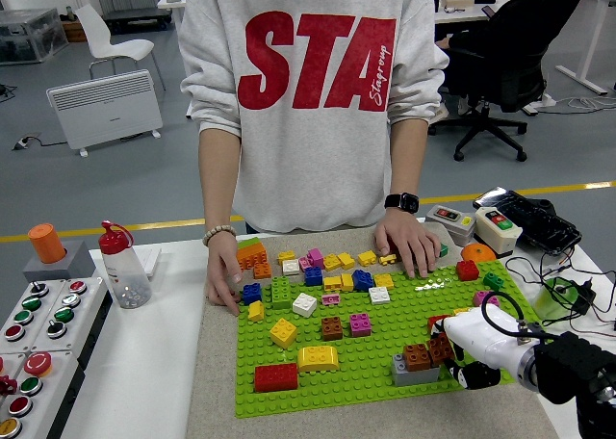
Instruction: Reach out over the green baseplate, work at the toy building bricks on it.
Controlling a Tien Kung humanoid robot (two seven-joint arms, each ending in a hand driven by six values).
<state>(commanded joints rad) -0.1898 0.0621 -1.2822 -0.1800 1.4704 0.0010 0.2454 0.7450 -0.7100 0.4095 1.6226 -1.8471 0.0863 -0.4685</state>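
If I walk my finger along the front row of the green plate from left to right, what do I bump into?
Red brick → yellow brick → grey brick with a brown brick on top → the white robot hand, reaching in from the right at the baseplate edge.

A person in a grey sweatshirt with red lettering [313, 92] is standing at the table's far side. A clear plastic bottle with a red cap [123, 266] is standing on the white table [135, 362], near a grey panel of red and green push buttons [38, 333]. A white panel heater [104, 109] is standing on the floor behind.
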